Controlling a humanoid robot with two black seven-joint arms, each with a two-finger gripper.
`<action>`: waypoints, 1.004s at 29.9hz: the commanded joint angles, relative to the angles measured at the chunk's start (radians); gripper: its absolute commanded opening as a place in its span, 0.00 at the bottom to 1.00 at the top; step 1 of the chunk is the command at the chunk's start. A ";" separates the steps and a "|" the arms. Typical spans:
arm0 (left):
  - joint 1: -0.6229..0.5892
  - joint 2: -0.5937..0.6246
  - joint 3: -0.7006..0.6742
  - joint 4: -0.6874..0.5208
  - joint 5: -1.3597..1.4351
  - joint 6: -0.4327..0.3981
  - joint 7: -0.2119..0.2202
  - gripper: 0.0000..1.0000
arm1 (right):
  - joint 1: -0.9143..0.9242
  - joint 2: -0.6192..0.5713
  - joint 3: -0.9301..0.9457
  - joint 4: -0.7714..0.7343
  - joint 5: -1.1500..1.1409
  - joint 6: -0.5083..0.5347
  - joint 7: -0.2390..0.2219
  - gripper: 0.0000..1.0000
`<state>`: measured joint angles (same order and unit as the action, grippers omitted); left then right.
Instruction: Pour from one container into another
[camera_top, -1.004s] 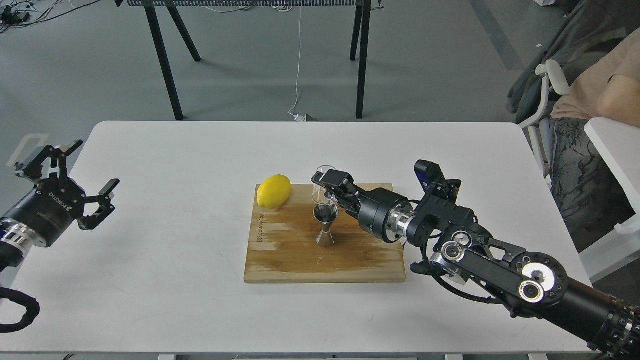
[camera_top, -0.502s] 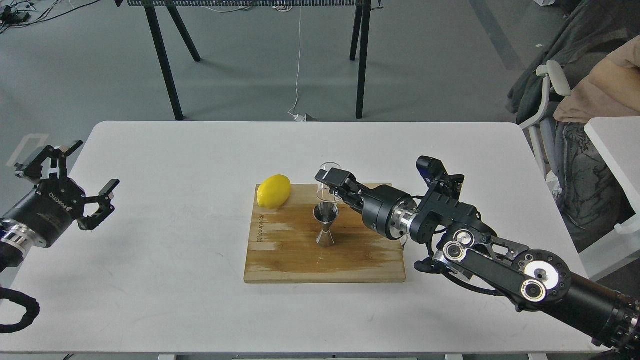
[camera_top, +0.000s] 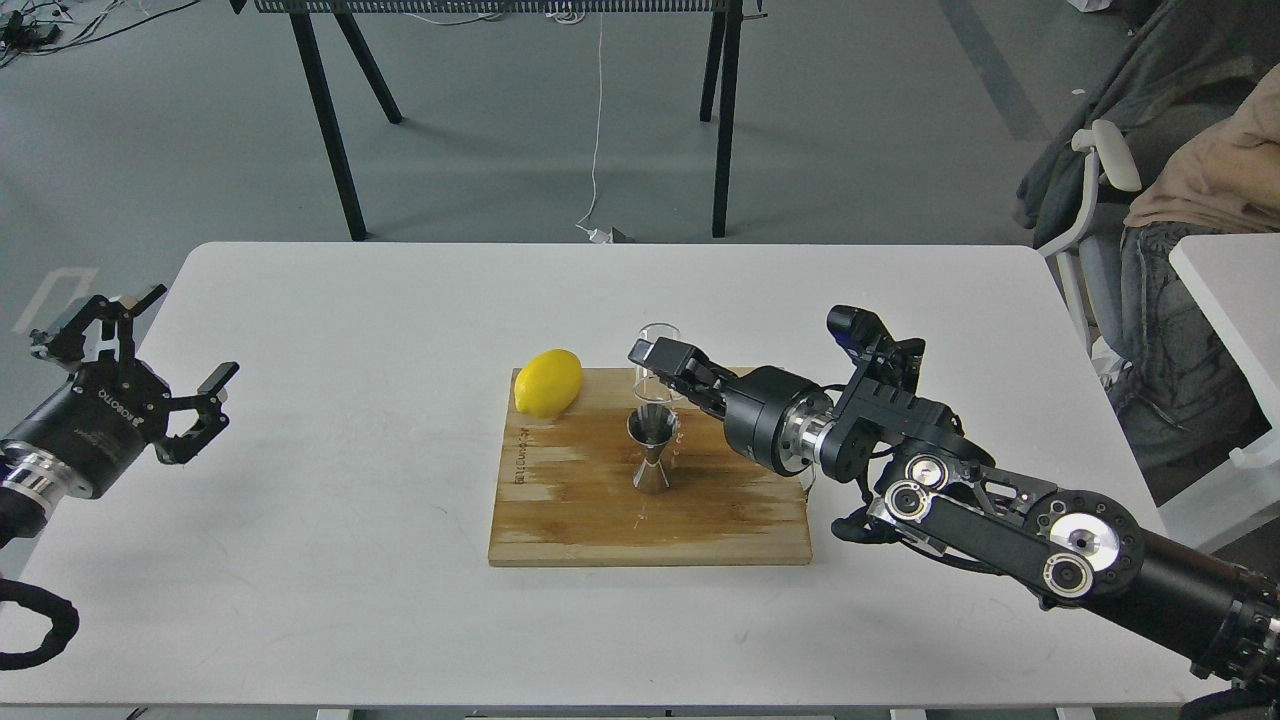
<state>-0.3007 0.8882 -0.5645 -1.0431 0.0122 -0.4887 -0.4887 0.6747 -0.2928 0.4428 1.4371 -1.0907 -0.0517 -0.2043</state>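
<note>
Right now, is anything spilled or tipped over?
No. The jigger stands upright on the board, the lemon lies at its corner, and the right gripper holds the glass cup tilted toward the jigger to pour. No spill shows.

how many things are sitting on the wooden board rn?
2: yellow lemon at the far-left corner, steel hourglass jigger near the middle. The clear glass cup is held in the air by the right gripper. None seem hidden.

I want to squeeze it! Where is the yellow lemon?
In the head view, the yellow oval lemon lies on the far left corner of the wooden cutting board, left of the shiny steel hourglass jigger.
</note>
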 joint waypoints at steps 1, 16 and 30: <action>0.002 0.000 0.000 0.000 0.000 0.000 0.000 1.00 | 0.005 0.000 -0.010 -0.001 0.000 0.000 0.000 0.31; 0.002 0.001 0.000 0.000 0.000 0.000 0.000 1.00 | 0.006 0.003 -0.010 -0.001 0.012 -0.002 0.002 0.31; 0.006 -0.002 0.000 0.014 0.000 0.000 0.000 1.00 | -0.227 0.101 0.542 0.063 0.763 -0.025 -0.003 0.30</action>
<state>-0.2946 0.8883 -0.5637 -1.0293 0.0123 -0.4887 -0.4887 0.5227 -0.2235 0.8447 1.4912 -0.4872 -0.0743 -0.2057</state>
